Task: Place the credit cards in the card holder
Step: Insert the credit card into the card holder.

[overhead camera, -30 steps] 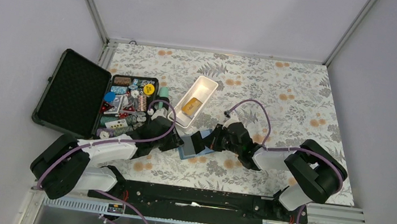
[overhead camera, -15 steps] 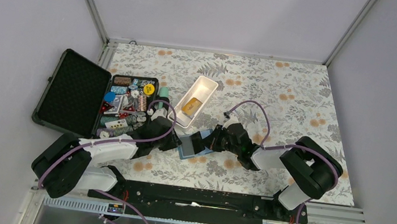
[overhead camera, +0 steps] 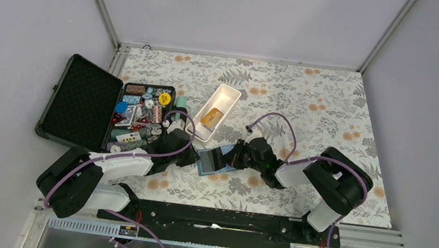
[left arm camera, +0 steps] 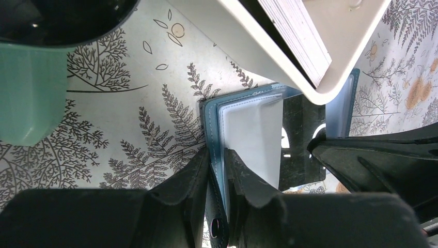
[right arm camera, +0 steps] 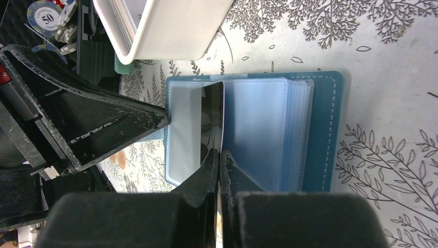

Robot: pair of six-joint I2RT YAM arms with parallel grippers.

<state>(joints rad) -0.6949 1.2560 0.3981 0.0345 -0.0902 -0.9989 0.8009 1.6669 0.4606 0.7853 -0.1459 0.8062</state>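
The teal-blue card holder [overhead camera: 207,162] lies open on the floral table between both arms. My left gripper [left arm camera: 217,159] is shut on the left cover edge [left arm camera: 210,129] of the card holder. My right gripper [right arm camera: 219,153] is shut on the dark credit card [right arm camera: 212,116], which stands on edge among the clear inner pages [right arm camera: 255,129]. From the left wrist, this card [left arm camera: 301,138] shows behind a raised page. The golden-orange credit card [overhead camera: 210,118] lies in the white tray [overhead camera: 225,91].
The white tray's near corner [left arm camera: 330,88] sits just beyond the holder's far edge. An open black case [overhead camera: 80,104] with several colourful trinkets [overhead camera: 142,114] sits at the left. A mint-green object [left arm camera: 28,93] stands beside the tray. Poker chips [right arm camera: 46,15] lie near the left arm.
The left jaws have narrowed onto the holder's cover edge. The right arm has shifted a little to the left with the dark card still in its jaws.
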